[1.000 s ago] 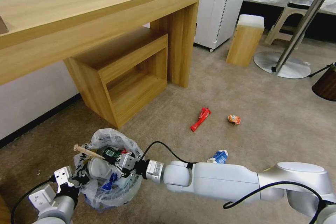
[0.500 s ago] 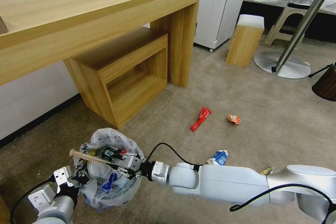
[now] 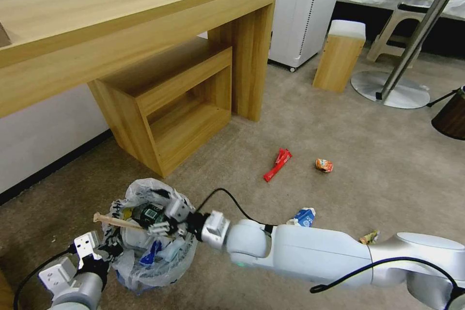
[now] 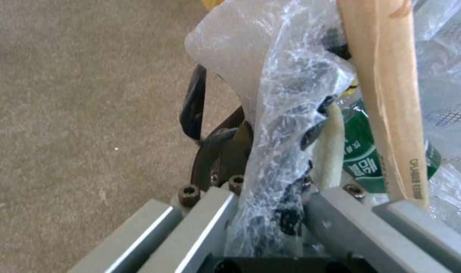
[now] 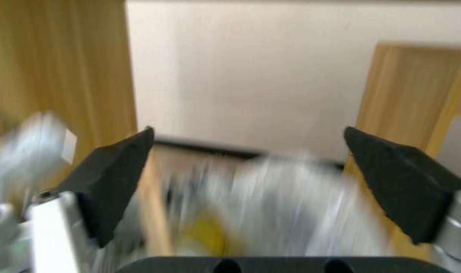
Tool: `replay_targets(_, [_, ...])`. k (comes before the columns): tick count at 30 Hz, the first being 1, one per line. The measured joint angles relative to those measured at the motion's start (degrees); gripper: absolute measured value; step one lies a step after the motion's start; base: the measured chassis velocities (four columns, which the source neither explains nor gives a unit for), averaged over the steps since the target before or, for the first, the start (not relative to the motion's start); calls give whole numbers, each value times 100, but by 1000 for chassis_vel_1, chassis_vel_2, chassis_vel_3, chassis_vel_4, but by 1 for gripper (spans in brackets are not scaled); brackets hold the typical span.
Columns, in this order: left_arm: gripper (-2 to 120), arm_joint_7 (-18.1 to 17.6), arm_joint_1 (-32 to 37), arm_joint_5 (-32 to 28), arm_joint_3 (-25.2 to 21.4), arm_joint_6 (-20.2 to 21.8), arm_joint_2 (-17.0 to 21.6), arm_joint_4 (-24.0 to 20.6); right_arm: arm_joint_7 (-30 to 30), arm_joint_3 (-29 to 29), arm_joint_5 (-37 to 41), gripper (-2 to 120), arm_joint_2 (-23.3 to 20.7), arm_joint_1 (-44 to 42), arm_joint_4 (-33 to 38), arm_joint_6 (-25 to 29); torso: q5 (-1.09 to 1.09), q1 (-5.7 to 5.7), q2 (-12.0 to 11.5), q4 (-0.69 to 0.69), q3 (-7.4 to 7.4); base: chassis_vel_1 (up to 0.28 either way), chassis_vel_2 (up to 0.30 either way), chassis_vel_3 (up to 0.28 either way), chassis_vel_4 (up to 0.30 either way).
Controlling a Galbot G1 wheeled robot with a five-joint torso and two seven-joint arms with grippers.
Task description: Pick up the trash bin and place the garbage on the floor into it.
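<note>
The left hand (image 3: 99, 252) is pinching the plastic-lined round trash bin's (image 3: 145, 271) rim while the spread right hand (image 3: 167, 218) is hovering above, risking knocking the overhanging wooden stick (image 3: 116, 221) out.

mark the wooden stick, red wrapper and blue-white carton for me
wooden stick (image 3: 114, 221), head view: mid-shaft, lying across the bin's mouth.
red wrapper (image 3: 277, 164), head view: middle of the strip, on the carpet.
blue-white carton (image 3: 305, 216), head view: blue face, beside the right arm.
</note>
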Motion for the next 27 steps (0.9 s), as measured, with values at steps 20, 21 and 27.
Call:
replay_targets(20, [0, 66, 12, 69, 36, 7, 58, -59, 1017, 4455, 561, 100, -1489, -1613, 709, -871, 3, 0, 0, -1, 0, 0, 0, 0, 0])
replay_targets(21, [0, 66, 12, 69, 36, 7, 58, -59, 1017, 4455, 561, 100, -1489, -1613, 709, -871, 3, 0, 0, -1, 0, 0, 0, 0, 0])
replay_targets(27, [0, 78, -2, 138, 50, 28, 67, -60, 1237, 5274, 122, 100, -1750, -2231, 806, -1075, 2, 0, 0, 0, 0, 0, 0, 0, 0])
